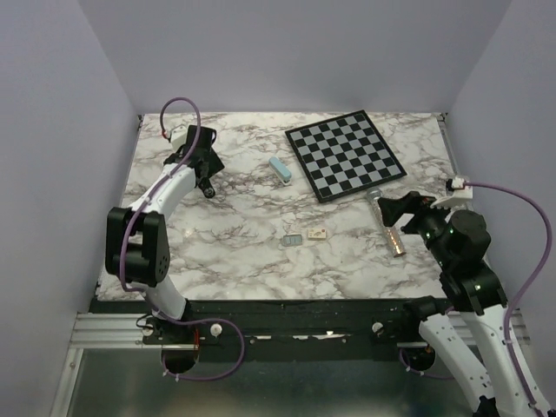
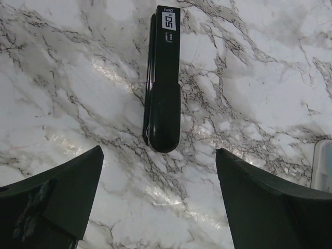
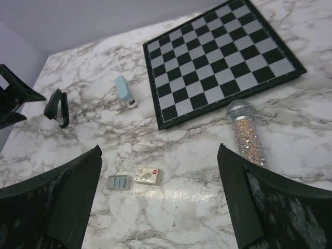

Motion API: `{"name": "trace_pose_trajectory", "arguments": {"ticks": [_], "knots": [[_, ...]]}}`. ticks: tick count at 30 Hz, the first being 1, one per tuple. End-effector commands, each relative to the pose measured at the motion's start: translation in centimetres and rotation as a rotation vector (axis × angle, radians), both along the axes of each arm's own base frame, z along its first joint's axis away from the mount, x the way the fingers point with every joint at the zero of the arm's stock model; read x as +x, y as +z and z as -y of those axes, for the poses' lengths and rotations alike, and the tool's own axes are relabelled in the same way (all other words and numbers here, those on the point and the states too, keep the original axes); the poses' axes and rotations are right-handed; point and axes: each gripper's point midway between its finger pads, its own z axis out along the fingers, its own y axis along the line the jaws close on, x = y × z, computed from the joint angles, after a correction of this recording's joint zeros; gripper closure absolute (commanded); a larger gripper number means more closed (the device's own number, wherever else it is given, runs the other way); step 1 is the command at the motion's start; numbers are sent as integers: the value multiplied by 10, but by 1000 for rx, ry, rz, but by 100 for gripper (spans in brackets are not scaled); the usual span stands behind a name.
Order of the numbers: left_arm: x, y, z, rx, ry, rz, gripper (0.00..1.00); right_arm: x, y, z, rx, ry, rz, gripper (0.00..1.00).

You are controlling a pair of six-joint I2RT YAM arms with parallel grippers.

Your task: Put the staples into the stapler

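The black stapler (image 2: 163, 78) lies closed on the marble table at the far left; it also shows in the right wrist view (image 3: 57, 107). My left gripper (image 2: 158, 168) is open and empty, hovering just short of the stapler's rounded end. In the top view the left gripper (image 1: 207, 181) largely covers the stapler. The staples (image 3: 118, 182) are a small silver-grey strip at mid-table (image 1: 292, 239), next to a small cream box (image 3: 147, 176). My right gripper (image 3: 158, 161) is open and empty, raised at the right side (image 1: 401, 207), well away from the staples.
A black-and-white chessboard (image 1: 345, 155) lies at the back right. A glittery microphone with a silver mesh head lies below my right gripper. A light blue oblong object (image 1: 279, 170) lies between stapler and chessboard. Walls enclose the table.
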Motion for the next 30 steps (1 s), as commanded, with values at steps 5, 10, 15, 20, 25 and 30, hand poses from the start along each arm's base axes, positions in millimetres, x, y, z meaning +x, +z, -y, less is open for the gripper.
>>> {"name": "trace_pose_trajectory", "arguments": {"ticks": [5,10,15,20,25,30], "knots": [[32,-40,-4,7,21,-110,12,-13,-7,33,-73,-135,33,0],[40,-58,-4,10,23,-146,30,-13,-14,32,-83,-133,31,0],[24,-60,2,-19,6,-154,67,-14,-16,28,-87,-112,45,0],[-16,-54,7,-21,-21,-182,91,-18,-14,21,-86,-70,75,0],[-62,-52,42,-57,-84,-174,90,-22,-11,17,-79,-48,98,0],[-104,-68,89,-110,-164,-208,84,-24,-11,12,-73,-19,112,0]]}}
